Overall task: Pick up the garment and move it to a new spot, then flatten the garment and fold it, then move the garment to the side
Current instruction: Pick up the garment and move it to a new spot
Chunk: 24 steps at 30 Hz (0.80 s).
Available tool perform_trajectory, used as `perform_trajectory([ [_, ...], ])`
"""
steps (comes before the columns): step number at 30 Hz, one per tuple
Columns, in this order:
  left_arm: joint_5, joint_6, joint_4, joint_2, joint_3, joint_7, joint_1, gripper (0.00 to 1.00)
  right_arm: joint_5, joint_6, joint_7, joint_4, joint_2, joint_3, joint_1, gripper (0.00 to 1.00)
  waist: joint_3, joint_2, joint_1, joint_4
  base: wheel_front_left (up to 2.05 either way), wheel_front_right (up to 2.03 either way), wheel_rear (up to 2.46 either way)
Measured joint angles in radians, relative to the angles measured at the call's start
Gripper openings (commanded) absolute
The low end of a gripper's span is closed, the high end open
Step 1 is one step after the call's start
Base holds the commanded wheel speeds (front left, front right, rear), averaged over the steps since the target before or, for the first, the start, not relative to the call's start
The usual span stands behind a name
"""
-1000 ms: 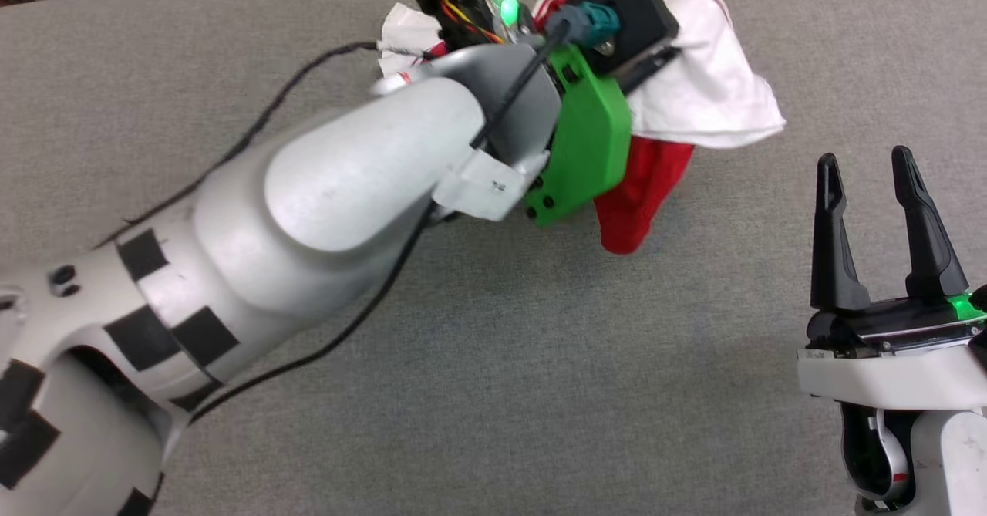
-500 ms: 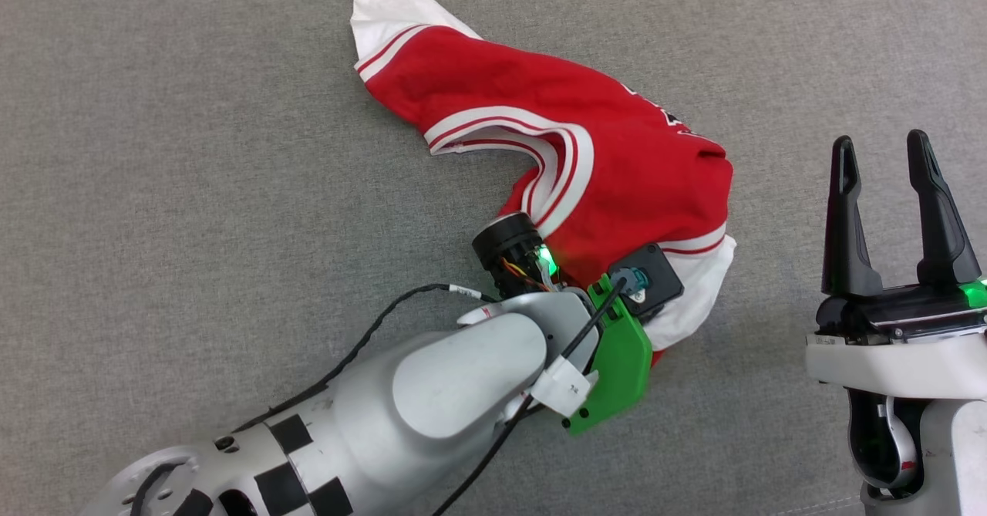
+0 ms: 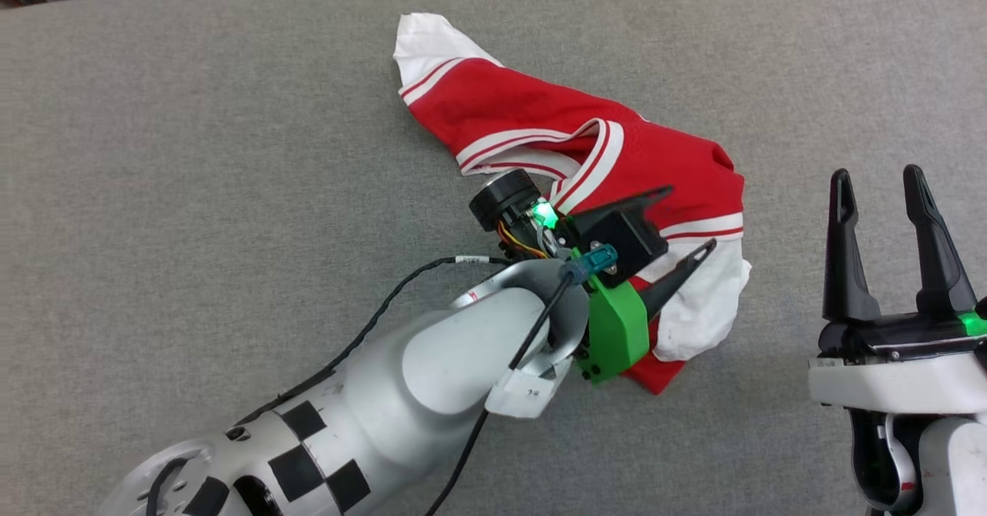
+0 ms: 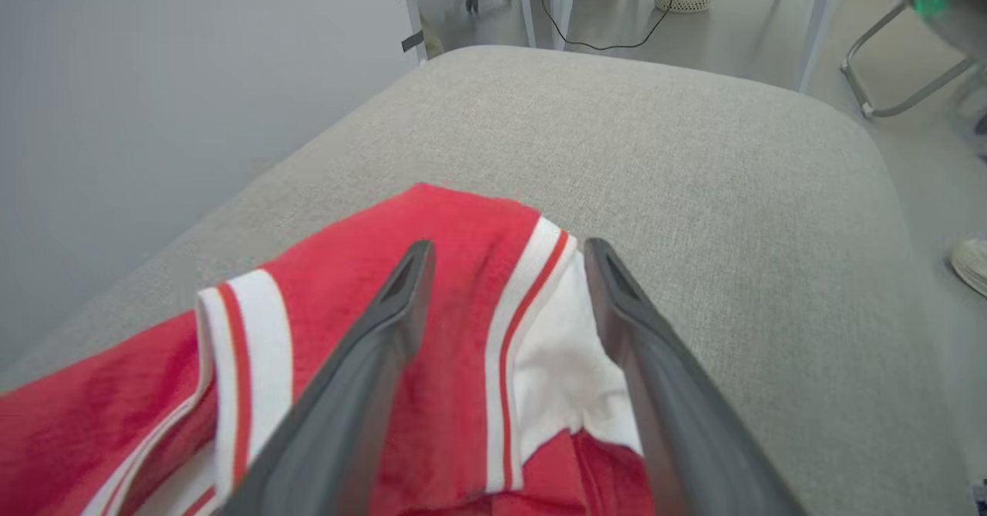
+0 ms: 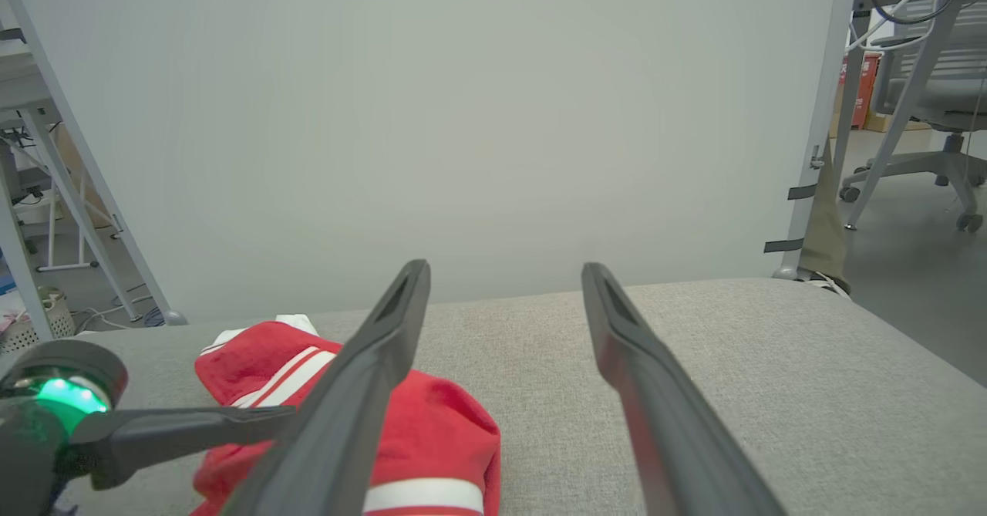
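The crumpled red-and-white jersey T-shirt (image 3: 532, 115) was found lying on the grey fabric cushion (image 3: 231, 153). The left gripper (image 3: 690, 219) was seen wide open over it, gripping nothing; the right gripper (image 3: 877, 180) was seen open and empty.

I'm seeing soft, matt knit cloth on the garment (image 3: 671, 165), lying on coarse grey woven upholstery (image 3: 231, 153). Lower left of the frame, my left forearm (image 3: 447, 362) has a smooth, satiny plastic shell. The green bracket (image 3: 617, 327) is matt plastic, and the left gripper (image 3: 688, 218) has dull black fingers.
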Motion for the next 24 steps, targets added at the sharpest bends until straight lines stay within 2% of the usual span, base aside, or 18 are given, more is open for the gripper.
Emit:
perform_trajectory([
  [2, 0.003, 0.038, -0.017, 0.002, 0.027, -0.040, 0.001, 1.00, -0.001, 0.000, 0.000, 0.002, 0.000, -0.007, 0.016, 1.00, -0.024, 0.0000, 0.0000, 0.009, 0.00, 0.00, 0.00],
  [6, 0.051, 0.157, -0.072, 0.045, 0.095, -0.074, 0.014, 1.00, -0.012, 0.000, 0.000, 0.008, 0.000, -0.009, 0.050, 1.00, -0.074, 0.0000, 0.0000, 0.032, 0.00, 0.00, 0.00],
  [8, 0.060, 0.216, -0.122, 0.079, 0.160, -0.081, 0.047, 1.00, -0.013, 0.000, 0.000, 0.012, 0.000, -0.017, 0.066, 1.00, -0.099, 0.0000, 0.0000, 0.046, 0.00, 0.00, 0.00],
  [12, 0.109, 0.300, -0.242, 0.146, 0.291, -0.082, 0.144, 1.00, -0.017, 0.000, 0.000, 0.015, 0.000, -0.029, 0.090, 1.00, -0.138, 0.0000, 0.0000, 0.076, 0.00, 0.00, 0.00],
  [18, 0.186, 0.379, -0.373, 0.209, 0.479, -0.081, 0.338, 1.00, -0.028, 0.000, 0.000, 0.027, 0.000, -0.041, 0.120, 1.00, -0.186, -0.0001, 0.0000, 0.119, 0.00, 0.00, 0.00],
  [24, 0.239, 0.396, -0.459, 0.226, 0.673, -0.082, 0.535, 1.00, -0.035, 0.000, 0.000, 0.042, 0.000, -0.043, 0.140, 1.00, -0.227, 0.0000, -0.0001, 0.151, 0.00, 0.00, 0.00],
])
